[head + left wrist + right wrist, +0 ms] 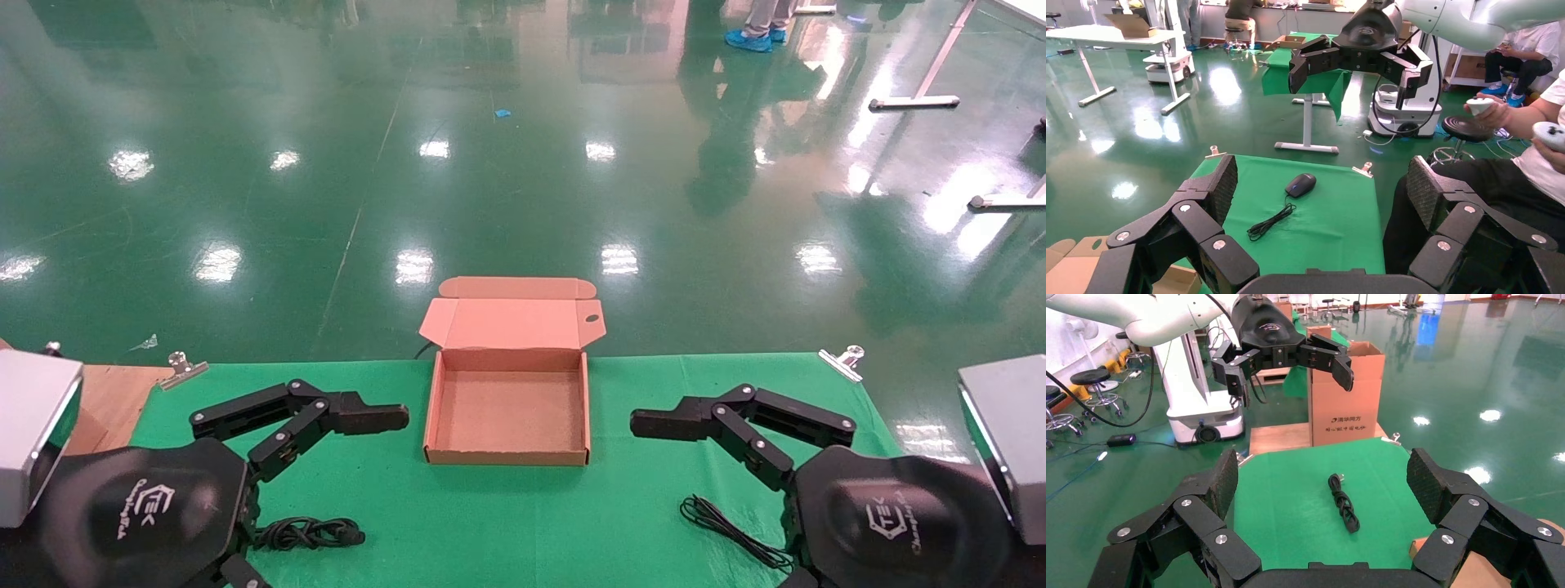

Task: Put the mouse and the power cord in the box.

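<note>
The brown box [507, 408] lies open at the middle of the green table, lid flap folded back, with nothing inside. The coiled power cord [310, 532] [1344, 504] rests near the front left, just under my open left gripper [351, 490] [1324, 187]. In the left wrist view the black mouse [1300, 184] sits on the cloth, its thin cable [1271, 222] [731, 527] bundled beside it. In the head view the mouse itself is hidden under my right arm. My right gripper [695, 498] [1326, 478] hangs open over that cable. Neither gripper holds anything.
The green cloth [523, 523] is held by metal clips [181, 367] [842, 359] at the far corners. A wooden board [106, 400] adjoins the table's left side, with a tall cardboard carton [1346, 395] standing on it. A seated person [1529, 141] is beyond the right side.
</note>
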